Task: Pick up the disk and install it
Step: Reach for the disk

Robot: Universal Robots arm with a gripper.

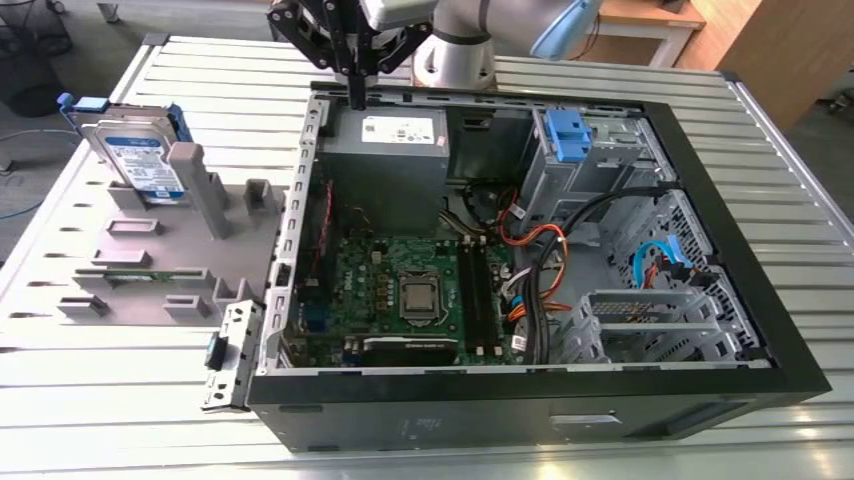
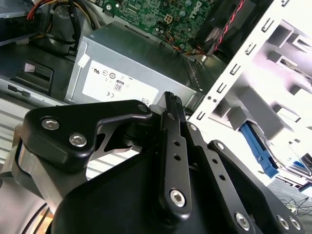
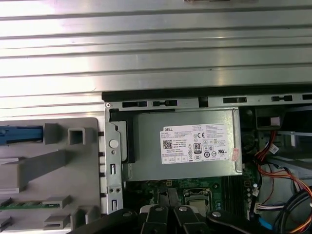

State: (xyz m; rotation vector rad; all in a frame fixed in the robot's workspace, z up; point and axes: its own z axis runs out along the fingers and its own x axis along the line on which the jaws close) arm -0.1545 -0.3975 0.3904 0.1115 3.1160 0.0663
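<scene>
the disk point(image 1: 140, 160) stands upright in a grey fixture point(image 1: 174, 250) at the exterior view's left of the computer case point(image 1: 534, 385). jaws together, holding nothing, above the power supply point(image 1: 387, 140). probably stiff, light, shock-sensitive; grip the blue carrier's edges.

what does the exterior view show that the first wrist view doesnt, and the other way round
The exterior view adds the labelled face of the disk, standing upright in the grey holder at the exterior view's left, plus the whole open computer case and its drive cage with a blue latch.
The first wrist view adds a straight-down look at the slotted case rim beside the grey metal box.
Both share that box with its white sticker, the ribbed table, and the claw, shut and empty, above the box.
</scene>
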